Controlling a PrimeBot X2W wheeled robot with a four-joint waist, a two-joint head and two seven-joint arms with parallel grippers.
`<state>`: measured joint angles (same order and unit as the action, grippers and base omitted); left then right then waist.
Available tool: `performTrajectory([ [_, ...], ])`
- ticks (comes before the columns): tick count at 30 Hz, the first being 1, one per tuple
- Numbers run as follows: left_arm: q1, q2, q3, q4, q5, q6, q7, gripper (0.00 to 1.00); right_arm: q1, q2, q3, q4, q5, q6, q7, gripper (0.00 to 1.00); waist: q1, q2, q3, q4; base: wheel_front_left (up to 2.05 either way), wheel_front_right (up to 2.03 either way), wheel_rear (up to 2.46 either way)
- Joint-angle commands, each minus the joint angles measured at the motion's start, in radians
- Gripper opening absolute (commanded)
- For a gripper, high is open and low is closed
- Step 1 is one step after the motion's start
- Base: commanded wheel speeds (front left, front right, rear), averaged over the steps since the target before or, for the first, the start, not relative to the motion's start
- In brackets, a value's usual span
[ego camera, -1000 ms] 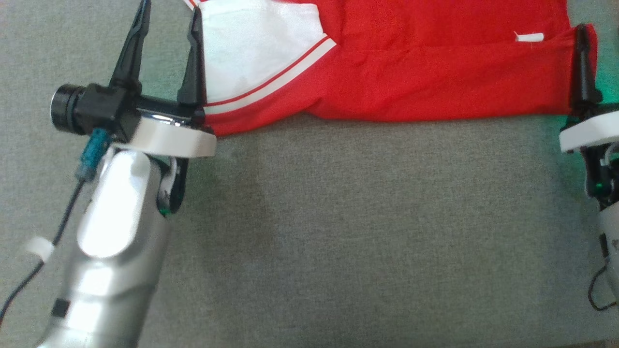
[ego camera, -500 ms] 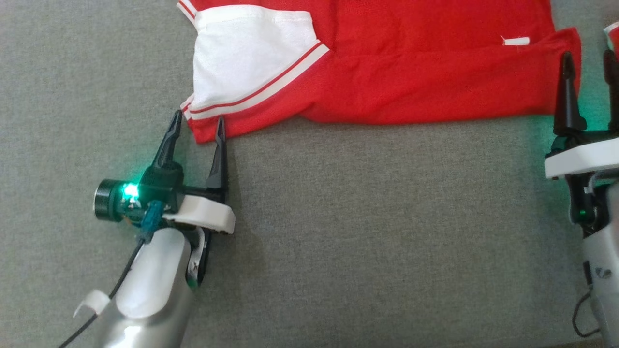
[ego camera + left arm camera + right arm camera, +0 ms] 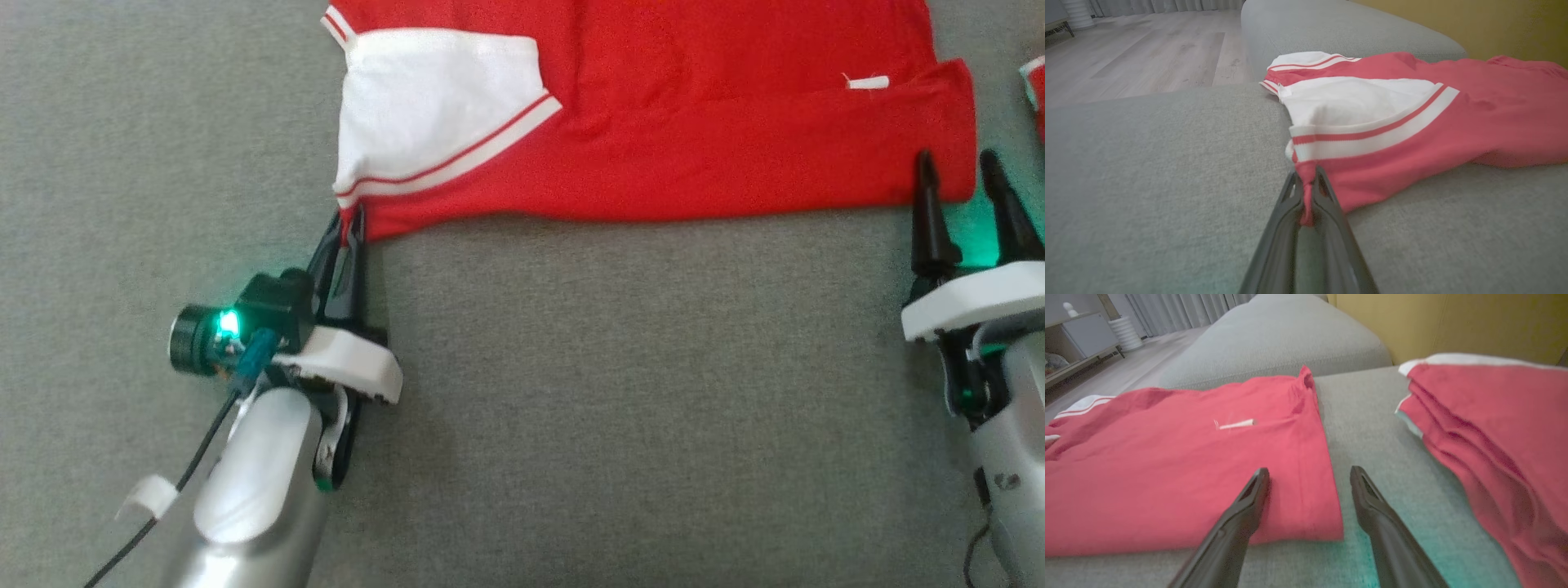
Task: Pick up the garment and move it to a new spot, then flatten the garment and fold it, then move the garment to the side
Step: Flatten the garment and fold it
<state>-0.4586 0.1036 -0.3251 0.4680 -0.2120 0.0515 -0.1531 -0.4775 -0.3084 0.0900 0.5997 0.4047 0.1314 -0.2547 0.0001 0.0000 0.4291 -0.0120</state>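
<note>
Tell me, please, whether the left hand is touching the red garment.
Touching. The left wrist view shows the left hand shut on the garment, a pinch of its red corner cloth caught between the jaws.

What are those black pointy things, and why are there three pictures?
They are the fingers of a robot's two grippers, its hands. One picture comes from a camera on its head, looking down; the other two from cameras on its wrists, looking along the fingers. A red and white shirt lies on a grey cushion, beside a pile of red clothes. The left gripper is shut, pinching the shirt's corner. The right gripper is open at the other corner, holding nothing.
</note>
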Motion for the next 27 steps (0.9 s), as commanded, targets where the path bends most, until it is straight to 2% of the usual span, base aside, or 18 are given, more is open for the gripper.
performTrajectory([
  [1, 0.039, 0.029, 0.023, -0.025, -0.012, -0.003, 0.007, 0.00, 0.018, -0.024, 0.023, -0.009, 0.014, -0.001, 0.006, 1.00, -0.0001, 0.0000, -0.007, 0.009, 0.00, 0.00, 0.00],
  [5, 0.058, 0.045, 0.018, -0.084, -0.021, -0.012, 0.034, 0.00, 0.004, -0.042, 0.065, 0.051, 0.074, -0.001, 0.058, 1.00, -0.0001, 0.0000, -0.018, 0.025, 0.00, 0.00, 0.00],
  [6, 0.063, 0.048, 0.016, -0.098, -0.023, -0.014, 0.041, 0.00, 0.001, -0.047, 0.075, 0.062, 0.091, -0.001, 0.071, 0.87, -0.0001, 0.0000, -0.020, 0.029, 0.00, 0.00, 0.00],
  [7, 0.069, 0.051, 0.014, -0.113, -0.023, -0.015, 0.046, 0.00, 0.000, -0.055, 0.087, 0.070, 0.104, -0.001, 0.078, 0.40, -0.0001, 0.0000, -0.023, 0.033, 0.00, 0.00, 0.00],
  [8, 0.075, 0.055, 0.011, -0.128, -0.024, -0.018, 0.047, 0.00, -0.001, -0.064, 0.097, 0.074, 0.115, -0.001, 0.078, 0.00, -0.0001, 0.0000, -0.025, 0.037, 0.00, 0.00, 0.00],
  [13, 0.114, 0.062, -0.002, -0.188, -0.031, -0.021, 0.060, 0.00, 0.019, -0.107, 0.133, 0.061, 0.177, -0.001, 0.068, 0.00, -0.0001, 0.0000, -0.047, 0.049, 0.00, 0.00, 0.00],
  [19, 0.204, 0.064, -0.024, -0.257, -0.041, -0.017, 0.077, 0.00, 0.105, -0.170, 0.163, -0.022, 0.259, -0.001, 0.071, 0.00, -0.0001, 0.0000, -0.087, 0.065, 0.00, 0.00, 0.00],
  [23, 0.323, 0.066, -0.047, -0.328, -0.049, 0.000, 0.085, 0.00, 0.232, -0.243, 0.156, -0.115, 0.307, -0.001, 0.096, 0.00, -0.0001, 0.0000, -0.108, 0.081, 0.00, 0.00, 0.00],
  [27, 0.410, 0.063, -0.071, -0.378, -0.056, 0.009, 0.088, 0.00, 0.373, -0.298, 0.099, -0.193, 0.332, -0.001, 0.112, 0.00, -0.0001, 0.0000, -0.114, 0.097, 0.00, 0.00, 0.00],
])
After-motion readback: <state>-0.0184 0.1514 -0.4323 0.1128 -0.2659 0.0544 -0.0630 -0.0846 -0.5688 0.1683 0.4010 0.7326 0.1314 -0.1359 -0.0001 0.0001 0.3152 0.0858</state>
